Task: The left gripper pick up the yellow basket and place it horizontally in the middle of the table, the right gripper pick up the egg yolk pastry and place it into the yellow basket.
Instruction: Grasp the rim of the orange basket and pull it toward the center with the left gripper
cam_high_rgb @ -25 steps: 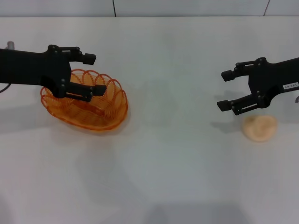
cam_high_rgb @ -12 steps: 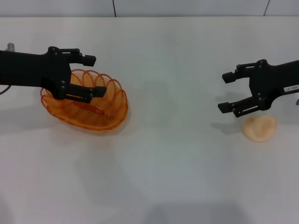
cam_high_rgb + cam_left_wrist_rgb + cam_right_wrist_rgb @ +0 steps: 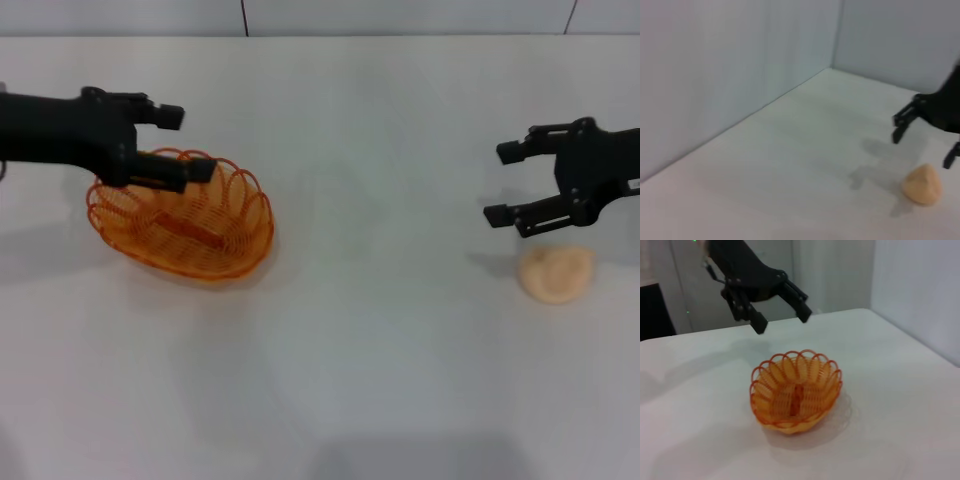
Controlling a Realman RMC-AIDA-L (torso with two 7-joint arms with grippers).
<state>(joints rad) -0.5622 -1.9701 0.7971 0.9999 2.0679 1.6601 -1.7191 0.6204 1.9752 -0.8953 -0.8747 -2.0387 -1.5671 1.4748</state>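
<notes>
The yellow basket (image 3: 205, 238) sits on the white table (image 3: 360, 330) at the left, upright and empty; it also shows in the right wrist view (image 3: 796, 399). My left gripper (image 3: 187, 142) is open and empty, hovering over the basket's far rim without touching it, as the right wrist view (image 3: 783, 322) shows. The egg yolk pastry (image 3: 556, 273) lies on the table at the right and shows in the left wrist view (image 3: 922, 185). My right gripper (image 3: 500, 184) is open and empty, just above and to the left of the pastry; the left wrist view (image 3: 922, 147) shows it too.
A grey wall (image 3: 400, 15) runs along the table's far edge. The wide middle of the table between basket and pastry holds nothing.
My left gripper has shifted a little to the left above the basket, which stays in place. My right gripper has shifted a little to the right.
</notes>
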